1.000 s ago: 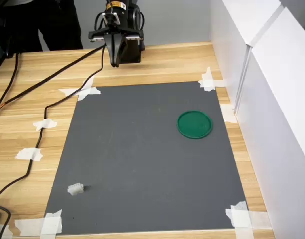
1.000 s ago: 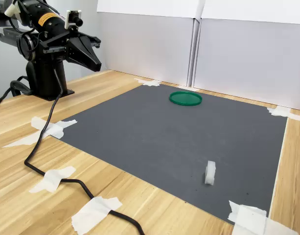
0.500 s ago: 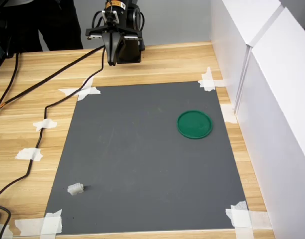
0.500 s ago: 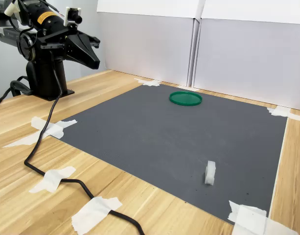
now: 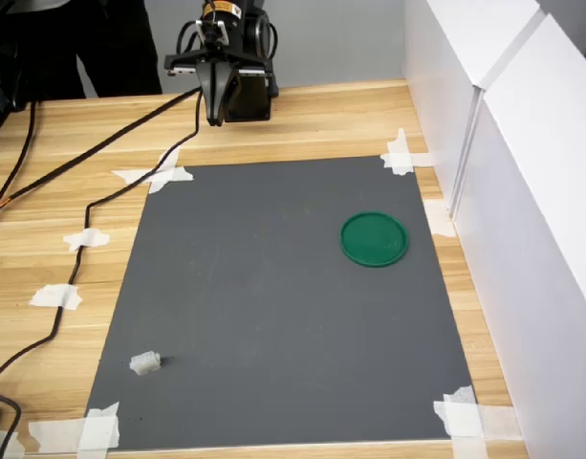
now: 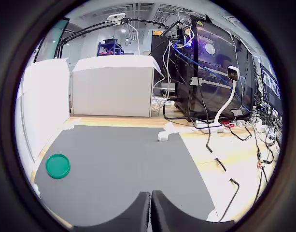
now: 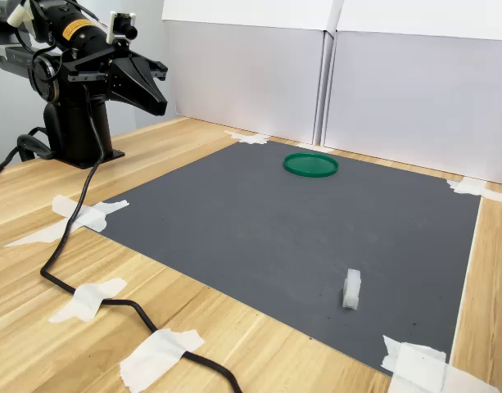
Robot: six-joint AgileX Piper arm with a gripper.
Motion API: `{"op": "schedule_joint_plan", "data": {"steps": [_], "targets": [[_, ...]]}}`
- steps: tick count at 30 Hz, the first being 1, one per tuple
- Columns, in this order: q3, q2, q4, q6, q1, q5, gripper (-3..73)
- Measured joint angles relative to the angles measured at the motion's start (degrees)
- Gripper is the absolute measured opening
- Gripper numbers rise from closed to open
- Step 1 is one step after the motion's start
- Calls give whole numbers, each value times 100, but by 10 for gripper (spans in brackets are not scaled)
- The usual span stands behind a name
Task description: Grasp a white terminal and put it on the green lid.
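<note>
Since a second ago the black gripper (image 5: pixel 214 117), jaws pressed together and empty, is seen raised slightly. The tiny white ridged plastic terminal (image 5: pixel 145 362) lies far ahead of it, well apart from the flat round dark-green plastic lid (image 5: pixel 374 238); the approach is not yet begun.

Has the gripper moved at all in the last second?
Yes, slightly. In the first exterior view the gripper has lifted a little, away from the grey mat and toward the arm's base, most of it in the first half second.
</note>
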Motion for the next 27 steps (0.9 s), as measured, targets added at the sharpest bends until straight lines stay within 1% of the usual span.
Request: {"op": "schedule_joint_plan", "data": {"steps": [27], "targets": [[0,0,0,0,0,63,-16]]}}
